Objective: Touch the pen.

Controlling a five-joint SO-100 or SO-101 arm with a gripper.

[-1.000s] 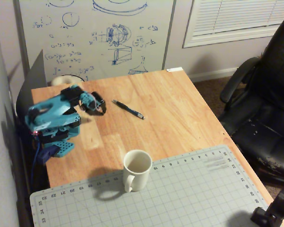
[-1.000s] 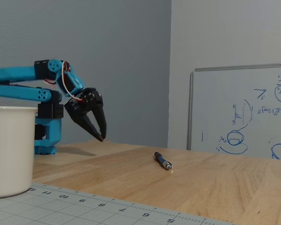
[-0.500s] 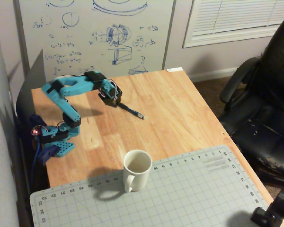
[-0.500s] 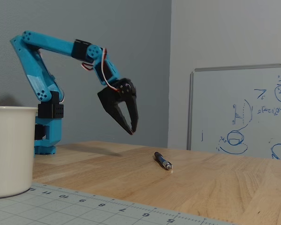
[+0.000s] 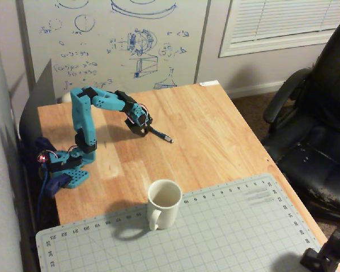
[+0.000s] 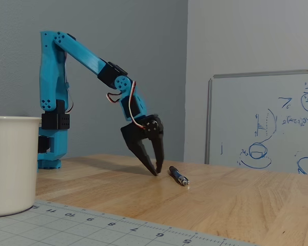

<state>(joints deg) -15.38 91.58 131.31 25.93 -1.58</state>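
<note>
A bright blue plastic robot arm reaches out over a pale wooden table, its black two-finger pincer pointing down with the tips at or just above the wood. In the low side-on fixed view the two tapered fingers stand only a narrow gap apart and hold nothing. The pen, slim and dark with a small silvery tip, lies flat on the table just beside the fingertips, on their right in this view; whether a fingertip actually touches its near end cannot be made out. In the high fixed view the pincer covers the pen's upper-left end, so only the tip half shows, running down and to the right of the pincer, and the gap between the fingers is hidden. A smooth white mug stands well apart from the pincer, toward the camera in the high view, with its base on the edge of a grey gridded cutting mat; in the side-on view the mug is cut off at the left edge. Behind the pincer a whiteboard carries blue sketches too blurred to read. Only the high view shows the black padded office chair, partly cut off, off the table's right side.
</note>
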